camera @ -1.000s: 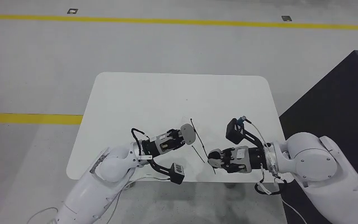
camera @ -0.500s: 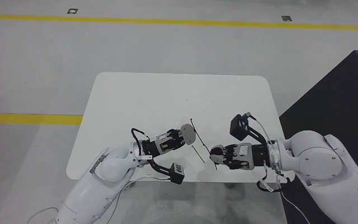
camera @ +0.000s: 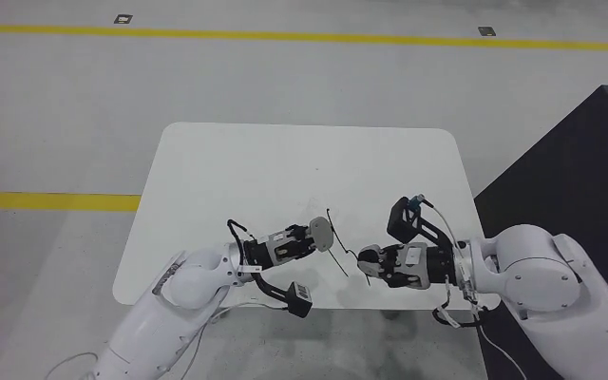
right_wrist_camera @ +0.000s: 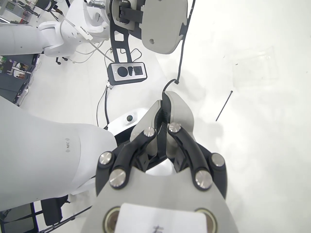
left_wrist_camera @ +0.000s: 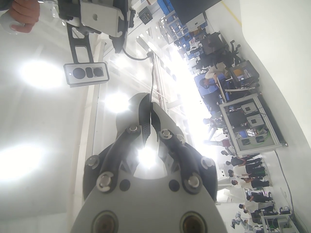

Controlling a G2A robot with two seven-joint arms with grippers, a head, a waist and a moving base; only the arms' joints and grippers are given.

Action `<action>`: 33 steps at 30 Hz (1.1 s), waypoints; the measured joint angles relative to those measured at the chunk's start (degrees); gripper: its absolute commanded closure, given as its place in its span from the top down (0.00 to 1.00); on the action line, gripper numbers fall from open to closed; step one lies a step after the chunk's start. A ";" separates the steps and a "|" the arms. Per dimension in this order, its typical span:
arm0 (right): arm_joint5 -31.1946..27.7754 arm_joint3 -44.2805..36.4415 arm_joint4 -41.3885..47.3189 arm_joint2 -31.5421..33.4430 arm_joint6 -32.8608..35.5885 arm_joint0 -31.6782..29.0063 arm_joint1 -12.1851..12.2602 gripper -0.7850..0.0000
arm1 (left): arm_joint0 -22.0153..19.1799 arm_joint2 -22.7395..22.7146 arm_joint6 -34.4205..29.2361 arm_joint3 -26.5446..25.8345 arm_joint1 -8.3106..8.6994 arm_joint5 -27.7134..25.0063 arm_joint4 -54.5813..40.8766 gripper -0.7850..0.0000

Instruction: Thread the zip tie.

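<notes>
We see the zip tie (right_wrist_camera: 181, 49) held in the air above the near edge of the table (camera: 285, 161), a little below the centre of the top view, and both grippers have it. The left gripper (left_wrist_camera: 148, 101) has its jaws pressed together on the thin strap, with no gap between them. The right gripper (right_wrist_camera: 165, 98) is also fully closed on the strap, which lies flat between its pads and comes out at the tips.

The relation that matters is the bend between the two grippers. From the right jaws the strap curls a short way to a small dark knob. From there its long axis runs straight up the right wrist view, past the pad of the left gripper, to an end at the top edge. We cannot tell whether the knob is the head of the tie or only a kink. The right gripper is nearer to this knob; the left one holds farther along the straight part. We judge that the threading is not yet finished, and that the next move needs the short curled piece brought in line with the knob. A second tie (right_wrist_camera: 224, 106) lies flat on the table, well apart.
</notes>
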 measured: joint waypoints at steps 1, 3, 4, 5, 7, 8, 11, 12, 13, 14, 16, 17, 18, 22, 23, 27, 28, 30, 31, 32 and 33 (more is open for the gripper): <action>-0.22 -0.31 -0.60 -0.01 -0.13 -0.18 0.02 0.00 | -0.07 0.04 -0.26 0.04 0.05 -0.23 0.00 0.00; -0.53 -0.69 -1.49 -0.05 -0.45 -0.42 0.04 0.00 | -0.25 0.13 -0.52 0.08 0.13 -0.63 0.00 0.00; -0.74 -0.94 -2.15 -0.04 -0.72 -0.55 0.05 0.00 | -0.39 0.20 -0.72 0.12 0.19 -0.91 0.00 0.00; -0.91 -1.11 -2.68 -0.01 -0.97 -0.66 0.06 0.00 | -0.50 0.27 -0.88 0.16 0.24 -1.14 0.00 0.00; -1.10 -1.47 -4.04 0.07 -1.36 -0.95 0.10 0.00 | -0.73 0.47 -1.23 0.19 0.34 -1.59 0.00 0.00; -1.08 -1.61 -4.58 0.13 -1.58 -1.06 0.11 0.00 | -0.81 0.58 -1.35 0.21 0.39 -1.76 0.00 0.00; -1.04 -1.97 -5.94 0.39 -2.19 -1.47 0.15 0.00 | -1.09 1.01 -1.64 0.28 0.54 -2.05 0.00 0.00; -1.03 -2.09 -6.45 0.55 -2.32 -1.56 0.18 0.00 | -1.20 1.15 -1.66 0.31 0.59 -2.10 0.00 0.00; -1.01 -2.27 -7.04 0.69 -2.55 -1.71 0.20 0.00 | -1.35 1.31 -1.68 0.36 0.66 -2.19 0.00 0.00; -0.96 -2.34 -7.36 0.78 -2.73 -1.82 0.21 0.00 | -1.44 1.42 -1.73 0.38 0.71 -2.25 0.00 0.00; -0.85 -2.45 -7.83 1.00 -3.09 -2.02 0.23 0.00 | -1.60 1.72 -1.76 0.36 0.82 -2.34 0.00 0.00; -0.84 -2.54 -8.09 1.08 -3.23 -2.10 0.24 0.00 | -1.66 1.85 -1.77 0.36 0.87 -2.36 0.00 0.00; -0.84 -2.63 -8.45 1.16 -3.37 -2.20 0.25 0.00 | -1.70 1.99 -1.76 0.36 0.93 -2.36 0.00 0.00; -0.65 -3.36 -11.16 1.44 -4.22 -2.69 0.30 0.00 | -1.98 2.43 -1.81 0.39 1.20 -2.27 0.00 0.00; -0.51 -3.52 -11.93 1.43 -4.40 -2.80 0.31 0.00 | -2.05 2.50 -1.77 0.37 1.26 -2.24 0.00 0.00; 0.15 -4.19 -15.16 1.03 -5.01 -3.36 0.31 0.00 | -2.22 2.92 -1.52 0.10 1.54 -1.40 0.00 0.00; 0.09 -4.37 -15.99 0.78 -5.07 -3.52 0.31 0.00 | -2.17 3.04 -1.49 0.03 1.61 -1.05 0.00 0.00; 0.01 -4.55 -17.01 0.45 -5.13 -3.66 0.30 0.00 | -2.16 3.13 -1.48 -0.11 1.72 -0.57 0.00 0.00; -0.07 -4.63 -17.67 0.30 -5.05 -3.68 0.30 0.00 | -2.10 3.16 -1.57 -0.21 1.78 -0.27 0.00 0.00; -0.14 -4.64 -18.06 0.18 -4.95 -3.69 0.30 0.00 | -2.04 3.18 -1.65 -0.23 1.82 -0.10 0.00 0.00; -0.19 -4.62 -18.31 0.10 -4.93 -3.69 0.30 0.00 | -1.98 3.22 -1.69 -0.23 1.86 0.02 0.00 0.00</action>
